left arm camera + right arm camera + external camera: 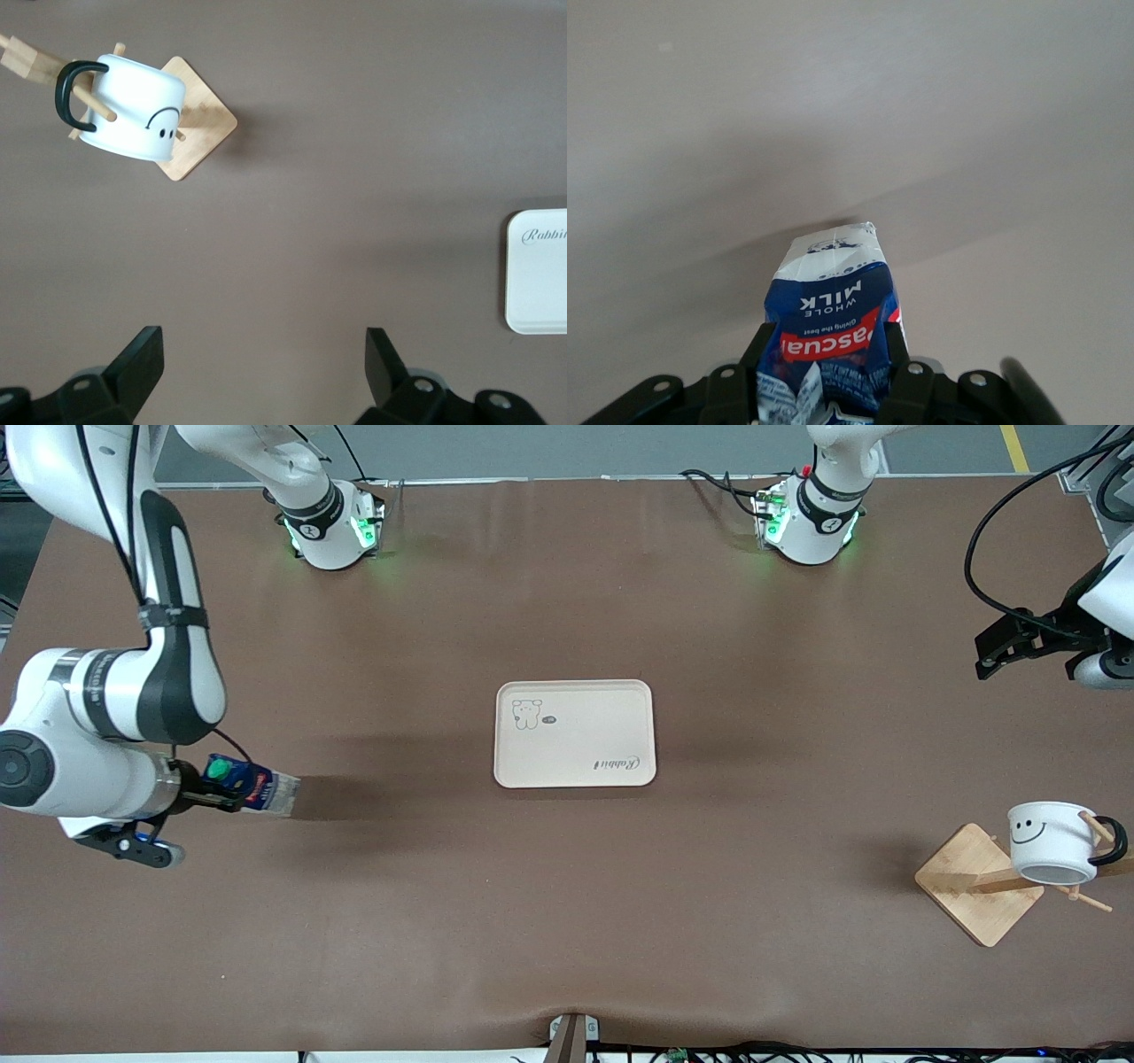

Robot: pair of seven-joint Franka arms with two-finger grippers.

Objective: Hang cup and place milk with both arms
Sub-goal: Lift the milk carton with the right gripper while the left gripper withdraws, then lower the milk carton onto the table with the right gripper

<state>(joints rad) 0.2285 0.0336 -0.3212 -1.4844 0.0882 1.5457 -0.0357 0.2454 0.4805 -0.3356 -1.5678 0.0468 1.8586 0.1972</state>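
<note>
The milk [254, 783], a dark blue carton with a green cap and red label, is upright in the air over the right arm's end of the table. My right gripper [232, 788] is shut on it, and in the right wrist view the milk [833, 301] fills the right gripper [830, 343]. The white cup [1050, 840] with a smiley face hangs by its black handle on a peg of the wooden rack [974, 881]. My left gripper [983, 657] hovers open and empty over the left arm's end of the table. Its wrist view shows the cup [133, 106] far from the left gripper [263, 347].
A cream tray [576, 735] lies at the table's middle, and its corner shows in the left wrist view as well [536, 283]. The rack stands nearer the front camera than the tray, toward the left arm's end. Brown tabletop surrounds both.
</note>
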